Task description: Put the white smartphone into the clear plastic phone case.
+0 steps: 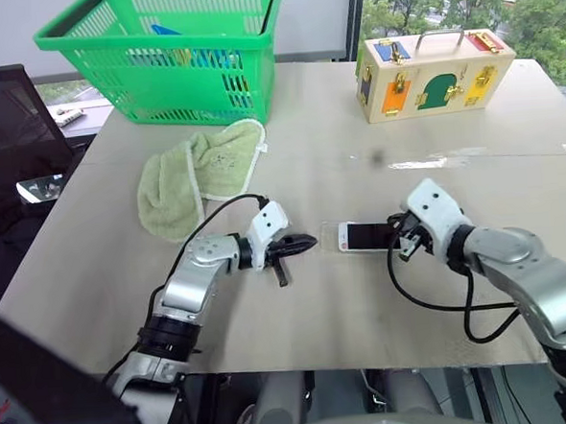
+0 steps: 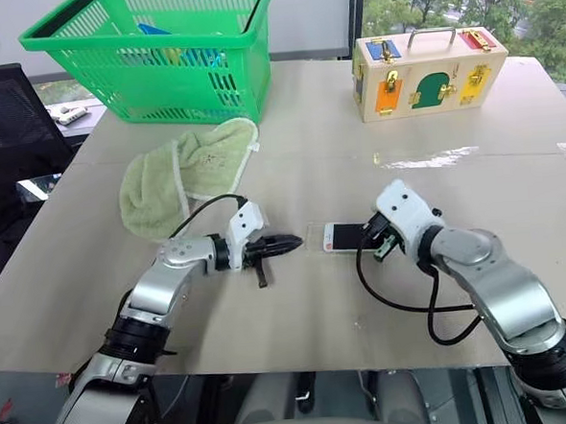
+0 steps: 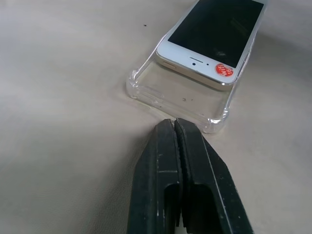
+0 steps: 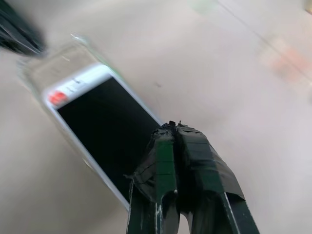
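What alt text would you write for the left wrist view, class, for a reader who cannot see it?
A white phone lies partly slid into a clear case on a beige table, leaving the case's near end uncovered. The left gripper, shut, points at that end's rim.

Both head views look forward and down over the beige table [image 1: 365,293] from above. Each wrist view skims close along its shut black fingers, both sharing the white black-screened smartphone [image 3: 214,36] half inside the clear plastic phone case [image 3: 180,97].
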Robot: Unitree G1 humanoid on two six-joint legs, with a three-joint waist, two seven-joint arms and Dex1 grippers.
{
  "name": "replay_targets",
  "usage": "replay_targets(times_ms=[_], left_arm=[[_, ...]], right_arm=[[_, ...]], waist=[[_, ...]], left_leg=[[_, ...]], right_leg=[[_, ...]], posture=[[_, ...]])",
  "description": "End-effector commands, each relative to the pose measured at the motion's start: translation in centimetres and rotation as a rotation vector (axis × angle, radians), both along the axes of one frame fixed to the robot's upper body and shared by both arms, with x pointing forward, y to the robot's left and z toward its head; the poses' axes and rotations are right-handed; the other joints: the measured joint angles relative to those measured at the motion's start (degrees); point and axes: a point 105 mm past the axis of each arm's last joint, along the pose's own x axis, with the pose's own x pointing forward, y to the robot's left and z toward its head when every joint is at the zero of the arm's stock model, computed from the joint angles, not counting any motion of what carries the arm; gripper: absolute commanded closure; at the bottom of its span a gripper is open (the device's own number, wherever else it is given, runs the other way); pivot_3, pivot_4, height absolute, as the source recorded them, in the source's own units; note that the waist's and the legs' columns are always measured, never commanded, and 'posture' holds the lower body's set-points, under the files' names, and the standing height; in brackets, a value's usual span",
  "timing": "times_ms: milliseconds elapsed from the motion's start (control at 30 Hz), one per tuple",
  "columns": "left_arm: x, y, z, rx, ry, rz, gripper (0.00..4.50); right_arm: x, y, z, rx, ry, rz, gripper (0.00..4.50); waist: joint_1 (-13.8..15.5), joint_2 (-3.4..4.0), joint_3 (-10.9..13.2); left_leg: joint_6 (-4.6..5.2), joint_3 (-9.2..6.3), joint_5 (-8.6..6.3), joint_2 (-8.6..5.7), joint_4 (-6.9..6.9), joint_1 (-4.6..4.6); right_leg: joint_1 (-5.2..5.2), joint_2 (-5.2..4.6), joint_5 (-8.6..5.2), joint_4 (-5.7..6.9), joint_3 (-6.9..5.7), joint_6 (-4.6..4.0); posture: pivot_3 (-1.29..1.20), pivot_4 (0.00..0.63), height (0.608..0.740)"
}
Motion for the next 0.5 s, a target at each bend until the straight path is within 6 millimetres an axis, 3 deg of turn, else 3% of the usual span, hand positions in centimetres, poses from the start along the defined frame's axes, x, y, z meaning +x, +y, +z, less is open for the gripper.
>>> replay_targets(times_ms=[33,233,500], left_arm=[[0.1,-0.7,0.8,-0.001,-0.023,-0.029,4.45],[0.1,-1.0,0.6,0.026,-0.03,-0.049,4.45],[0.2,-1.2,0.6,0.036,-0.036,-0.061,4.45]], right_arm=[[0.1,-1.9,1.2,-0.067,-0.033,-0.064,4.5],[-0.2,-3.7,-1.0,-0.18,0.04,-0.096,4.5],[0.2,-1.4,-2.1,-0.169,0.066,0.01,4.5]], waist=[[-0.1,-0.01,0.0],[-0.2,-0.01,0.0],[-0.2,-0.02,0.0]], left_leg=[[0.0,0.02,0.0,0.0,0.0,-0.01],[0.16,0.01,0.08,0.02,-0.07,-0.05],[0.18,0.02,0.08,0.03,-0.02,-0.06]], right_leg=[[-0.01,0.0,0.0,0.0,0.0,0.0],[-0.02,0.06,0.01,0.0,0.0,-0.03],[-0.02,0.06,-0.01,0.0,0.01,0.0]], posture=[[0.0,0.15,0.74],[0.0,0.15,0.74],[0.0,0.15,0.74]])
